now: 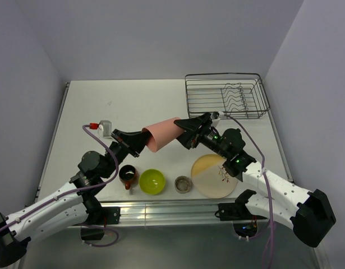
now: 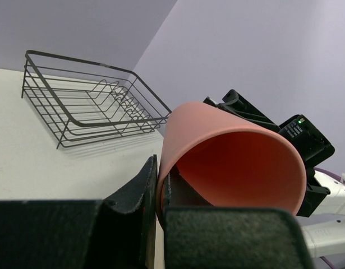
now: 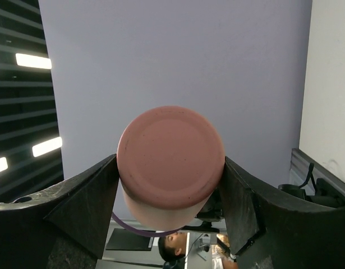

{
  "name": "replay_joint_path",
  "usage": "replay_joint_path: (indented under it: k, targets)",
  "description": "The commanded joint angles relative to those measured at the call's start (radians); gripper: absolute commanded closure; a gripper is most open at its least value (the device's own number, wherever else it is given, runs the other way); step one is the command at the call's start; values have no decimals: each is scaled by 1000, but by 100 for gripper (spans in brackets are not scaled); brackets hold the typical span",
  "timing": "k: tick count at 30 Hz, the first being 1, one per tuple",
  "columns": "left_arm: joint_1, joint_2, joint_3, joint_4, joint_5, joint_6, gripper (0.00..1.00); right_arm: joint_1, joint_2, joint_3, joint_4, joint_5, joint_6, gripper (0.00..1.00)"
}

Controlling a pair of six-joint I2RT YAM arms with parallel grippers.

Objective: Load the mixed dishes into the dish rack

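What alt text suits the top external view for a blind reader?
A pink tumbler hangs sideways above the table between two arms: the left gripper pinches its rim, the right gripper flanks its base. A dark mug, lime-green bowl, small cup and pale-yellow plate line the near edge; a wire dish rack sits far right.

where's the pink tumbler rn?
Top view, centre: pink tumbler is off the table on its side, rim pinched by the left pincer, base between the jaws of the right pincer.
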Motion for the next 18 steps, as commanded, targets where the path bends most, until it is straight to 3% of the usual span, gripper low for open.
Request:
replay_joint_path:
  k: [1,3,4,5,8,9,11,15,18]
  targets:
    - [-4,6,-3,68,17,-16,100,12,17,63,86,-3,-38,54]
    - [-4,16,11,47,22,-8,99,12,31,66,101,-10,-44,74]
    - [-4,18,18,31,16,-9,90,12,31,74,104,-12,-50,84]
    - [-4,21,24,4,9,-12,61,14,32,77,97,-9,-64,100]
    - [-4,26,55,-83,-38,-14,29,11,20,89,66,6,-104,100]
    - [-4,27,82,-122,-62,-22,25,11,14,92,57,12,-114,100]
    - [-4,21,113,-209,-154,-54,6,4,3,109,6,28,-156,100]
    - [-4,-31,159,-370,-274,-100,1,-38,-4,147,-63,42,-220,100]
    - [-4,-101,161,-403,-340,-112,1,-78,8,181,-158,55,-300,100]
